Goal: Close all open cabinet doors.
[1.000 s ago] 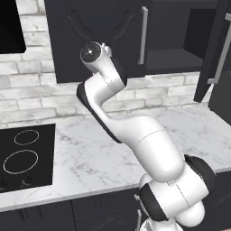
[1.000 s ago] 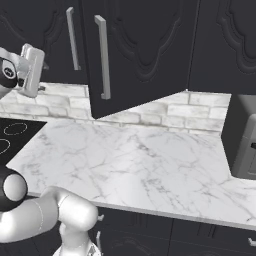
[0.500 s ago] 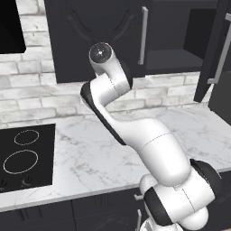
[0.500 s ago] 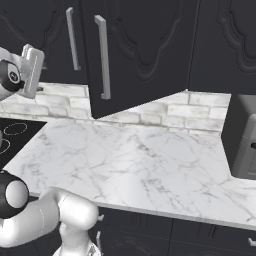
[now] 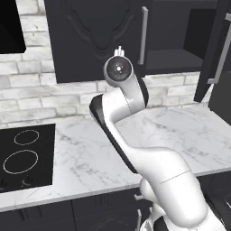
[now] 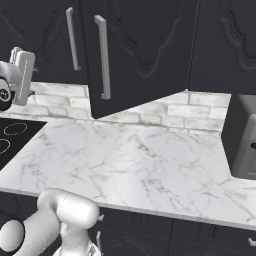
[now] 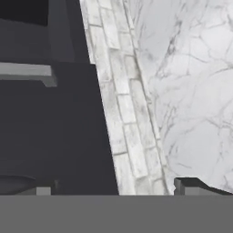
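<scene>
While open cabinet door juts out over counter at upper centre of right base view, gripper sits at bottom of hand view, fingers spread wide, nothing between them. Same door stands edge-on at upper right of left base view, beside open shelf. Hand faces brick backsplash (well short of open door). Risk, as judged: swinging across, arm snags bar handle or strikes door edge, pushing it wider.
</scene>
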